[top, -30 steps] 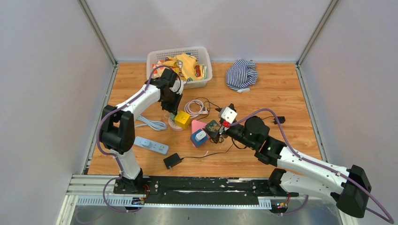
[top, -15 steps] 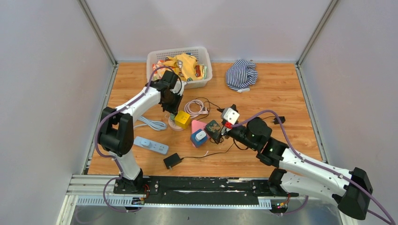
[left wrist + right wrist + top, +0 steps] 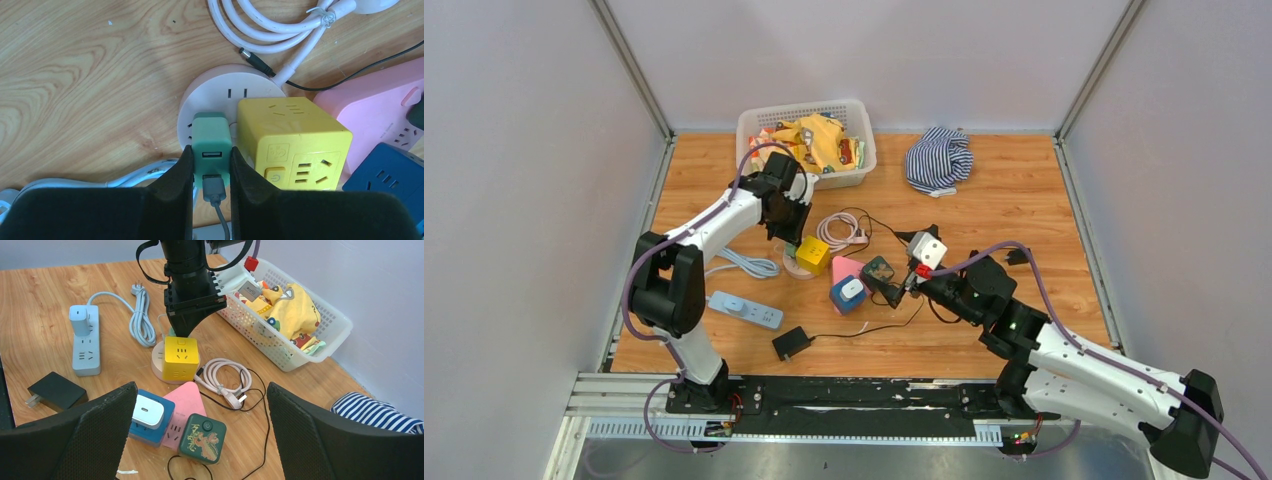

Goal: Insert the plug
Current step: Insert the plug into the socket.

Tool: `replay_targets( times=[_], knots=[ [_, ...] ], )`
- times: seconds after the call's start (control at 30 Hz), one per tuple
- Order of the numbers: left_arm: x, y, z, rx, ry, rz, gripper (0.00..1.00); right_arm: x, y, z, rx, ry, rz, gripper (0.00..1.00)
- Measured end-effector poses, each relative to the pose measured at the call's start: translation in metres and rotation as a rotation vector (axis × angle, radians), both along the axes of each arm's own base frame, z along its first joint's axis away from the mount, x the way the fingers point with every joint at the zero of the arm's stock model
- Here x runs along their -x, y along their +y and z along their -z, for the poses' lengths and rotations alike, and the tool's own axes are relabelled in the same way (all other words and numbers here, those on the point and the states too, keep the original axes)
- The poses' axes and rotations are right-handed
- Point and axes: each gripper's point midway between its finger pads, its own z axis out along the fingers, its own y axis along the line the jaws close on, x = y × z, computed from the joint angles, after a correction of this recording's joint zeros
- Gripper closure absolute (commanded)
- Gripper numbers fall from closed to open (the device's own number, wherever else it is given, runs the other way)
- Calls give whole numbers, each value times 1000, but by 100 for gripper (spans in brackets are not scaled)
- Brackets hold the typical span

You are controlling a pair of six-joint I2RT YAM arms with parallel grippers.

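A wood-grain table [image 3: 1024,200] sits boxed in by plain pale grey walls [image 3: 524,150]. In the lower middle of the left wrist view, the left gripper [image 3: 211,170] pinches the green plug [image 3: 211,137] narrowly between its two black fingers. The plug stands on the face of the round pink socket [image 3: 220,90], close beside the yellow cube socket [image 3: 285,135] to its right. How deep its prongs sit cannot be seen. The right gripper [image 3: 201,386] is spread wide and holds nothing, right of centre in the top view. On the table are one white basket [image 3: 856,120], one striped cloth [image 3: 939,158], one light blue power strip [image 3: 746,310] and one black adapter [image 3: 791,343].
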Motion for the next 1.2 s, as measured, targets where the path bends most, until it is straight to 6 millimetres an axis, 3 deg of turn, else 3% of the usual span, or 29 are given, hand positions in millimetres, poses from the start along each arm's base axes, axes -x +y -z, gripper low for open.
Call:
replay_targets(
  times=[0.57,0.83,1.2],
  knots=[
    [2,-3,6,-25,-9,17,99,2,-6,-1,-2,-7,11,0],
    [1,-4,2,-14,-18,20,65,2,-7,-2,-4,-10,14,0],
    [18,-8,6,0,91,37,55,1,-7,2,15,-10,15,0]
  ],
)
